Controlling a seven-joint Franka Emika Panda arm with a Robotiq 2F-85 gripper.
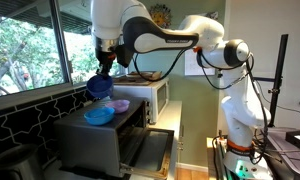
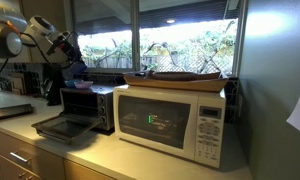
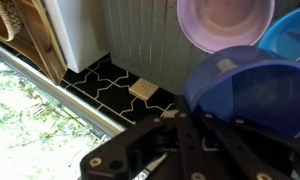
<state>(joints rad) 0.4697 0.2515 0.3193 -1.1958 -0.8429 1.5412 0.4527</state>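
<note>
My gripper [image 1: 105,70] is shut on the rim of a dark blue bowl [image 1: 98,88], which hangs tilted above the toaster oven [image 1: 95,140]. In the wrist view the dark blue bowl [image 3: 245,95] fills the right side, with the gripper [image 3: 185,118] clamped on its near edge. Under it, a light blue bowl [image 1: 99,115] and a pink bowl [image 1: 120,105] rest on the oven's top. The pink bowl [image 3: 225,22] and light blue bowl [image 3: 290,40] also show in the wrist view. From the far side, the held bowl [image 2: 78,71] hovers over the toaster oven [image 2: 90,105].
The toaster oven's door [image 2: 58,127] hangs open toward the counter front. A white microwave [image 2: 170,120] stands beside it with a flat basket [image 2: 185,76] on top. Black tiled wall [image 3: 115,85] with an outlet [image 3: 143,90] and a window [image 1: 30,45] lie behind.
</note>
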